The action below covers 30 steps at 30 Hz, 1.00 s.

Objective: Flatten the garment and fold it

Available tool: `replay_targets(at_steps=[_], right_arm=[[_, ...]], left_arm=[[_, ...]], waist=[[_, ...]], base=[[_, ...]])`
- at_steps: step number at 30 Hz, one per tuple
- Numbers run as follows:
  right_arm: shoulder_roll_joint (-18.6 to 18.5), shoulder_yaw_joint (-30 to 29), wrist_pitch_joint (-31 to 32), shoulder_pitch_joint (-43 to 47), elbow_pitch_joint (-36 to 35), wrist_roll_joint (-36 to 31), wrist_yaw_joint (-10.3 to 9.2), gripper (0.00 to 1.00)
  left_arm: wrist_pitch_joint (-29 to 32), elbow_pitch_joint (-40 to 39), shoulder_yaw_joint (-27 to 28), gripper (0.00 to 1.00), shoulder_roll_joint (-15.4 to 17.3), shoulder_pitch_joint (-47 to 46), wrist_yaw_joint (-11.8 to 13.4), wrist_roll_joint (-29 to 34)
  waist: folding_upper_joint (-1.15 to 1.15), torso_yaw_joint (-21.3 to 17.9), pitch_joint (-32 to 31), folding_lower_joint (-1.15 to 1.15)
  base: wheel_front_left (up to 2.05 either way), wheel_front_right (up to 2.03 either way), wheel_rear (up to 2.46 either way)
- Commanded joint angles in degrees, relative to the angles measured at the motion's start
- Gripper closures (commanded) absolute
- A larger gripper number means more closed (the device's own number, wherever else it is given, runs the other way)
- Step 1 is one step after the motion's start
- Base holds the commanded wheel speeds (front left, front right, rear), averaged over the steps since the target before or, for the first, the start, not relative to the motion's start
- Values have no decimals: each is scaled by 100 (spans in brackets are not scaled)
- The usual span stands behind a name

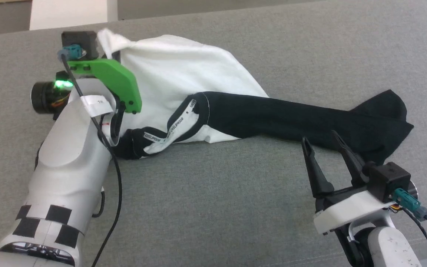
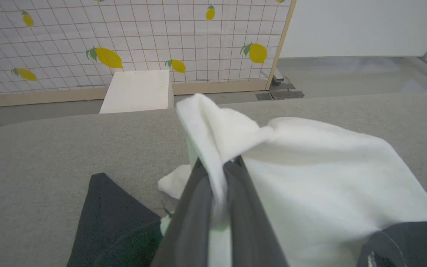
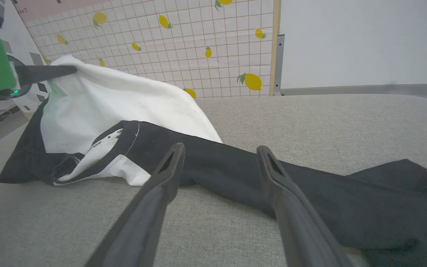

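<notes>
The garment [image 1: 184,70] lay crumpled on the grey cushioned surface [image 1: 213,207]. Its white body was heaped toward the far left, and 1 black sleeve [image 1: 291,115] stretched across to the right, ending in a rumpled cuff. The black neckband [image 1: 169,129], with small dark lettering on a white inner tape, curled along the near edge of the white cloth. The left gripper [image 2: 219,163] was clenched on a corner of the white fabric, its 2 dark fingers pressed together around a pinched fold. That corner was raised off the surface, so the cloth sloped up to it like a tent. The right gripper [image 1: 320,138] was released, its 2 fingers spread and holding nothing, their tips near the black sleeve; whether they touched it could not be told. Beyond the surface stood a grid panel printed with lemons [image 2: 124,37], with a pale block [image 2: 135,91] before it.
</notes>
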Motion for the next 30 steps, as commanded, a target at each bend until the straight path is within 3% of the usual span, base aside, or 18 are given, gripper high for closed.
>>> replay_targets(at_steps=[1,5,12,15,22,30], right_arm=[[1,21,-5,-102,22,35,-9,0],[1,-12,-16,-135,45,17,-9,0],[-9,-46,85,-257,-38,-151,-9,0],[-73,53,224,-427,-81,-233,-9,0],[-154,383,1039,-1295,291,-356,-9,0],[-217,619,2559,-2591,1524,-584,-9,0]], left_arm=[[-12,194,14,0,-19,-62,-55,-70],[-176,572,-22,0,-137,8,-233,-159],[-1551,342,80,0,-422,512,-364,-242],[-1732,-215,203,0,-484,932,-369,-187],[-1747,-2629,818,0,-639,2494,-351,493],[-1748,-3746,1395,0,-894,3400,-579,896]], waist=[[0,-69,118,0],[0,11,170,0],[0,402,35,0],[0,632,-39,0],[0,1222,-13,0],[0,1896,238,0]], base=[[0,0,0],[0,0,0],[0,0,0],[0,0,0],[0,0,0],[0,0,0]])
